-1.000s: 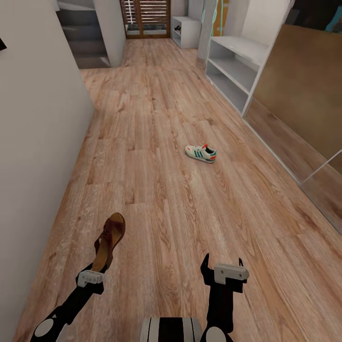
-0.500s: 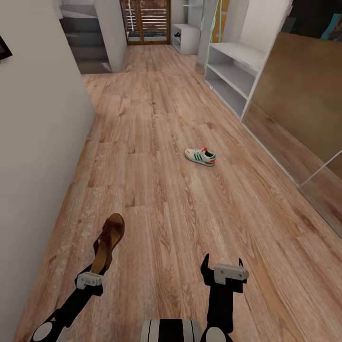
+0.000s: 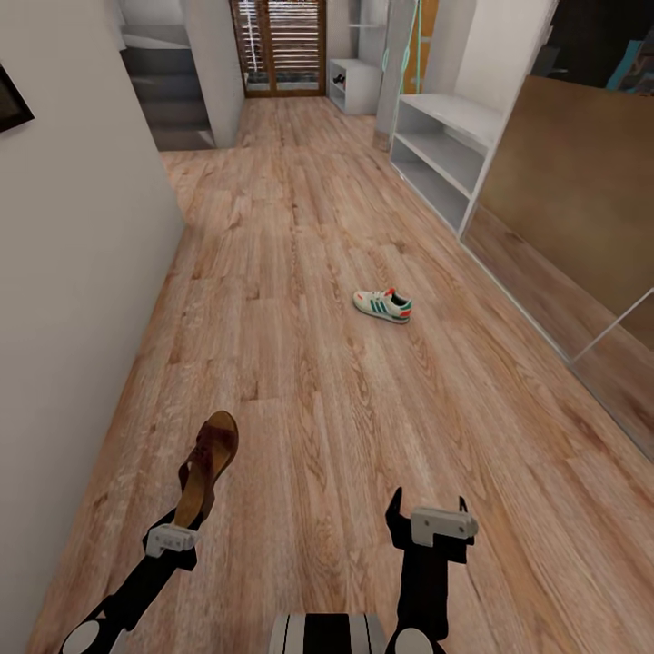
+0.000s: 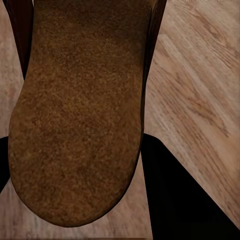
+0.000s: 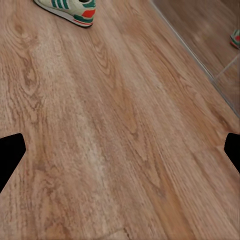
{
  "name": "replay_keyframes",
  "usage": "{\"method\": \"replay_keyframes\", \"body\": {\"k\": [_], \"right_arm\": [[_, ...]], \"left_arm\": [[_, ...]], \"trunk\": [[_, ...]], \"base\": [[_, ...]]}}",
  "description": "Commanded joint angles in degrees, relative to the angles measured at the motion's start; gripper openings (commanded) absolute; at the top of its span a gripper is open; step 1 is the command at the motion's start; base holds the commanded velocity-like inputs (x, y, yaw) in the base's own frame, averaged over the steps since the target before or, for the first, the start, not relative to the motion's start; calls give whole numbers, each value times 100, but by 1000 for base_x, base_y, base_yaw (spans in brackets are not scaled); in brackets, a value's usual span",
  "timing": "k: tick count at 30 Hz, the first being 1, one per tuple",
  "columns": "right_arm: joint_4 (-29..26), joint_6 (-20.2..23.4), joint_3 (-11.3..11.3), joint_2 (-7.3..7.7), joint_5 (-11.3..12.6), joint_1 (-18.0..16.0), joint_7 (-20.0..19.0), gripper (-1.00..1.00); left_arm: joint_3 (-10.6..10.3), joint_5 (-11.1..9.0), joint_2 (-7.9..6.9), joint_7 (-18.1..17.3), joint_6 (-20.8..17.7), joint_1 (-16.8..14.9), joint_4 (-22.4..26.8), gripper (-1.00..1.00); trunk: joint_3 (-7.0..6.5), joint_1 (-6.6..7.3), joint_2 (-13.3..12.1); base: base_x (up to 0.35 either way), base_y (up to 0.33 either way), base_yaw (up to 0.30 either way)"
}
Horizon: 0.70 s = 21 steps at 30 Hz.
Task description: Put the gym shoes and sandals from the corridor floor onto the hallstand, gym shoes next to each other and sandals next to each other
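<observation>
A dark brown sandal hangs heel-first from my left gripper, which is shut on it, low at the left above the corridor floor. Its brown footbed sits between the dark fingers in the left wrist view. One cream gym shoe with green stripes lies on the floor ahead, right of centre; the right wrist view has it as a gym shoe far beyond the fingers. My right gripper is open and holds nothing. The pale grey hallstand stands along the right wall further on.
A white wall runs close along my left. A brown mirrored panel lines the right side before the hallstand. Far down the corridor are stairs, a slatted door and a small white shelf unit.
The whole picture has shifted a little, so the camera has moved. Both arms keep their pose, and the left gripper still holds the sandal.
</observation>
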State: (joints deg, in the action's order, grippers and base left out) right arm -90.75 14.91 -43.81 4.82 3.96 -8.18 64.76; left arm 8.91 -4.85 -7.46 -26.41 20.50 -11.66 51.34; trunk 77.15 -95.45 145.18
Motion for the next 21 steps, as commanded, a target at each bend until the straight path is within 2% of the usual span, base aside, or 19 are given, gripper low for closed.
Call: {"method": "replay_keyframes", "body": {"k": [1, 3, 5, 6, 9, 10, 11, 14, 16, 20, 21], "right_arm": [[-5, 70, -10, 26, 23, 1, 40, 100], [-1, 86, -2, 66, 26, 10, 36, 100], [12, 105, 13, 240, 44, 28, 9, 100], [12, 105, 13, 240, 44, 28, 9, 100], [103, 77, 66, 672, 108, 43, -120, 100], [103, 77, 66, 672, 108, 43, -120, 100], [153, 35, 113, 824, 161, 45, -209, 100], [268, -202, 382, 1202, 429, 52, -621, 100], [324, -329, 630, 1366, 610, 54, -990, 100], [422, -439, 1119, 1536, 808, 56, -1749, 100], [422, -439, 1119, 1536, 808, 56, -1749, 100]], "left_arm": [[12, -36, 3, -55, 2, -3, -30, -100], [12, -34, 4, -55, 5, -3, -51, -100], [11, -22, 10, -54, 9, -3, -84, -100], [11, -22, 10, -54, 9, -3, -84, -100], [10, -11, 21, -51, 12, -3, -112, -100], [10, -11, 21, -51, 12, -3, -112, -100], [11, -12, 24, -51, 13, -3, -118, -100], [16, -24, 24, -49, 14, -3, -130, -100], [19, -32, 15, -49, 15, -3, -134, -100], [27, -42, -1, -48, 15, -3, -139, -100], [27, -42, -1, -48, 15, -3, -139, -100]], "trunk": [[-6, 1, 1], [-23, 1, 1], [-41, 1, 1], [-50, 1, 1], [-76, 1, 1], [-85, 1, 1], [-94, 1, 1], [-121, 1, 1], [-138, 1, 1], [-174, 1, 1], [-183, 1, 1]], "base": [[0, 0, 0], [0, 0, 0], [0, 0, 0], [0, 0, 0], [0, 0, 0], [0, 0, 0], [0, 0, 0], [0, 0, 0], [0, 0, 0], [0, 0, 0], [0, 0, 0]]}}
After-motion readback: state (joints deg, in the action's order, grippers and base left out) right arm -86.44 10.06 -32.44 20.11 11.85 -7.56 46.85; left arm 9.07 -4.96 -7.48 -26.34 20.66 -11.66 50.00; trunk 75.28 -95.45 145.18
